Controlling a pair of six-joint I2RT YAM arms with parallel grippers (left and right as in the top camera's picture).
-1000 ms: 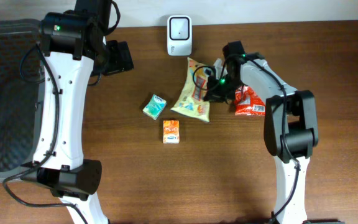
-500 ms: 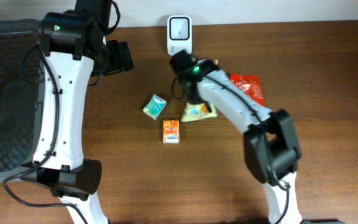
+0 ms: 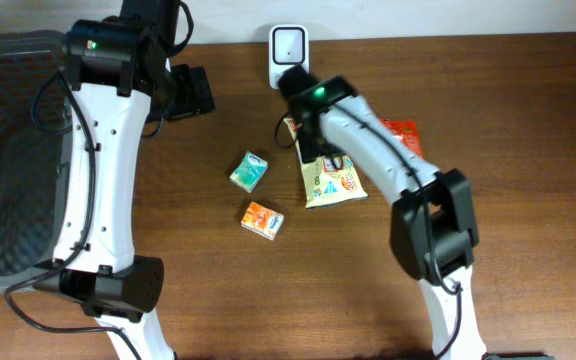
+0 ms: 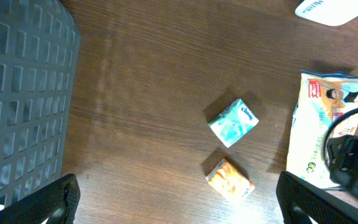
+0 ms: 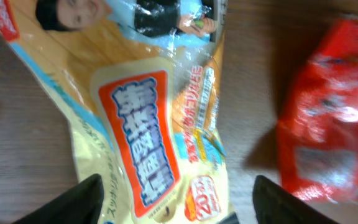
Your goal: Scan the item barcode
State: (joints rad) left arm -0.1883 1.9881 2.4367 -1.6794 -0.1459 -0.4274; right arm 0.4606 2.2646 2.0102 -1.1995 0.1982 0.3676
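Packaging lies scattered on the brown wooden surface [image 3: 488, 250]. The yellow plastic packet with an orange label [image 3: 330, 182] lies flat on the wood, below the white barcode scanner [image 3: 288, 55] and apart from it. In the overhead view the packet's upper end is hidden under the right arm.

The right claw [image 5: 178, 183] hangs over that packet with its fingers [image 5: 82, 199] spread wide to either side. The right wrist view shows the printed face flat beneath them, gripped by neither finger.

A crinkled red plastic packet [image 3: 403, 135] sits near the yellow one on its right, partly covered by the arm in the overhead view. The right wrist view shows a strip of bare wood between the two.

To the left of the yellow packet lies a small teal tissue box [image 3: 250, 171]. A small orange box [image 3: 264, 221] sits below it, and the two are not touching.

A dark mesh basket [image 3: 8, 150] fills the left edge. The left claw [image 4: 178, 186] hangs above the surface beside the basket, its fingers wide apart with nothing between them. Its camera looks down on both small boxes and most of the yellow packet.
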